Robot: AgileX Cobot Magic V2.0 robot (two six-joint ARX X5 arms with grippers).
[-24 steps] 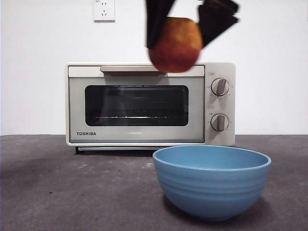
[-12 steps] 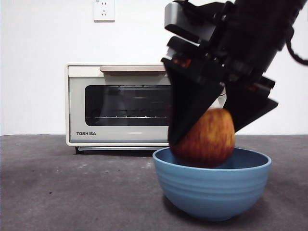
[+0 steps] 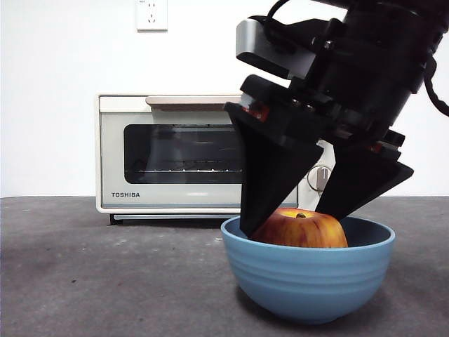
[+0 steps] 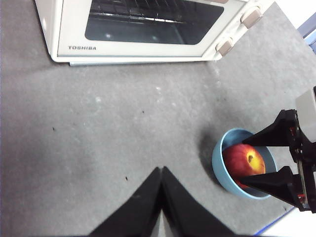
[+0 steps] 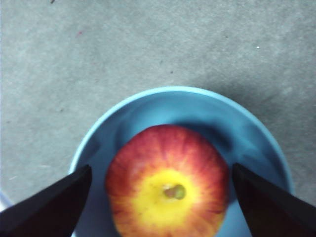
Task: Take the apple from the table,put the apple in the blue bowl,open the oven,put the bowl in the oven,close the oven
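The red and yellow apple rests inside the blue bowl on the dark grey table. My right gripper reaches down into the bowl, open, one jaw on each side of the apple. In the right wrist view the apple shows its stem dimple, with the bowl round it and small gaps to both jaws. The cream oven stands shut behind the bowl. My left gripper hangs shut over bare table, well away from the bowl and the oven.
A white wall with a socket rises behind the oven. The oven's two grey knobs are partly hidden by the right arm. Bare table stretches to the left of the bowl.
The right gripper came down from above the oven with the apple, lowered it into the bowl, and its jaws have spread off the apple, which now sits lower in the bowl.
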